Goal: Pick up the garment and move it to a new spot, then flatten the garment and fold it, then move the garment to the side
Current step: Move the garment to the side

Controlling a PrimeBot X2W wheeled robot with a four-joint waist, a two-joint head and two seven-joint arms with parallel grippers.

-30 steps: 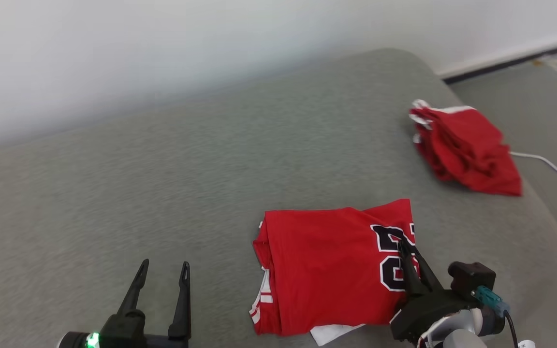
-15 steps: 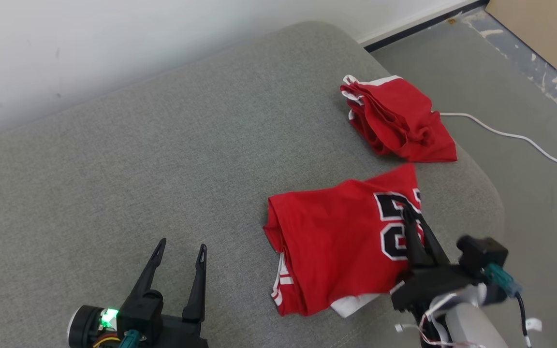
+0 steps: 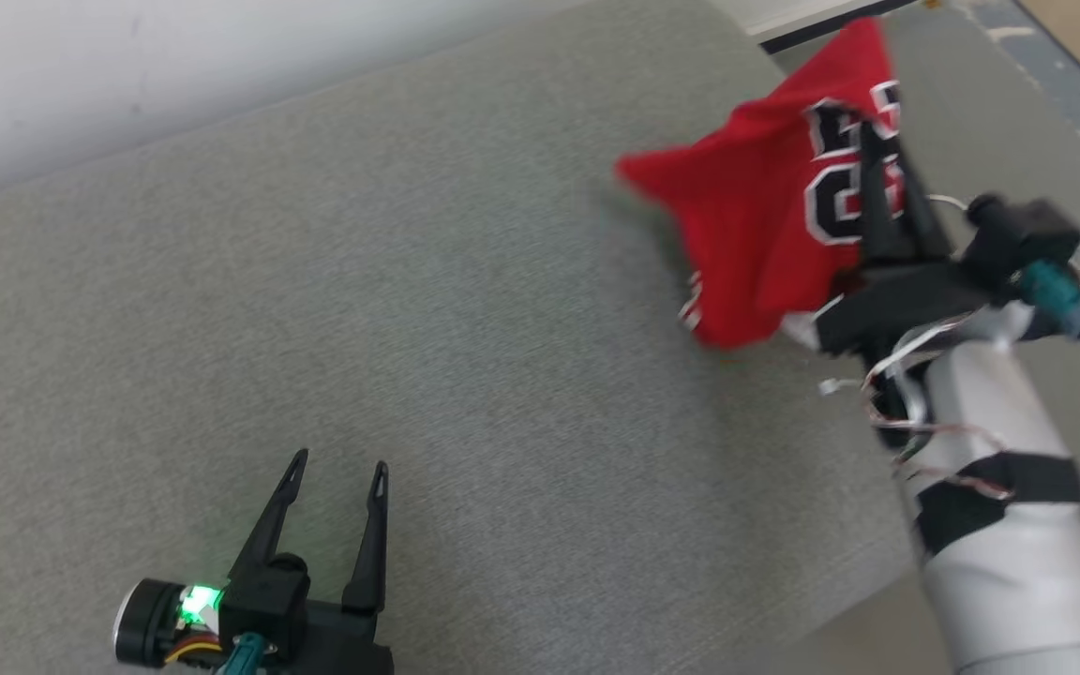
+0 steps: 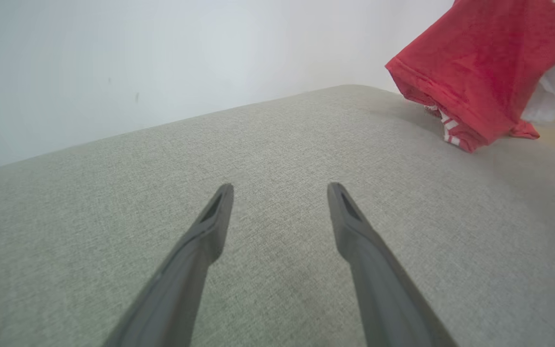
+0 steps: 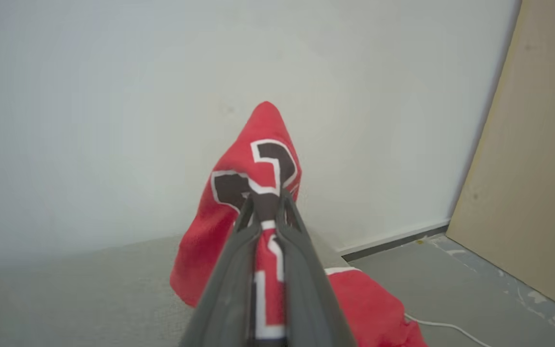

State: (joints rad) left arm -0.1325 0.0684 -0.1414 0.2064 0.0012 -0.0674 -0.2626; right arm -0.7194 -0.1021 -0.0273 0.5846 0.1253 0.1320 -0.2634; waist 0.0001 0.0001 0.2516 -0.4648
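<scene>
The garment (image 3: pixel 756 216) is a folded red jersey with black-and-white numbers. It hangs in the air over the far right end of the grey cushion (image 3: pixel 409 281), with my right gripper (image 3: pixel 880 173) shut on its numbered part. In the right wrist view the jersey (image 5: pixel 258 159) drapes over and below the closed right gripper (image 5: pixel 266 200). In the left wrist view the garment (image 4: pixel 475 62) dangles just above the cushion's far corner. My left gripper (image 3: pixel 340 461) rests low near the cushion's front left, open with nothing between its fingers; the left wrist view shows this left gripper (image 4: pixel 280 187) over bare fabric.
A second red garment pile (image 5: pixel 369 303) lies below the held one at the cushion's right end. A white cable (image 5: pixel 446 327) runs across the grey floor beyond. A white wall backs the cushion, and a tan board (image 5: pixel 537 168) stands at the right.
My right gripper has lifted the jersey off the cushion, up and toward the far right, and it now hangs in the air. The head camera has shifted. The left gripper stays open.
</scene>
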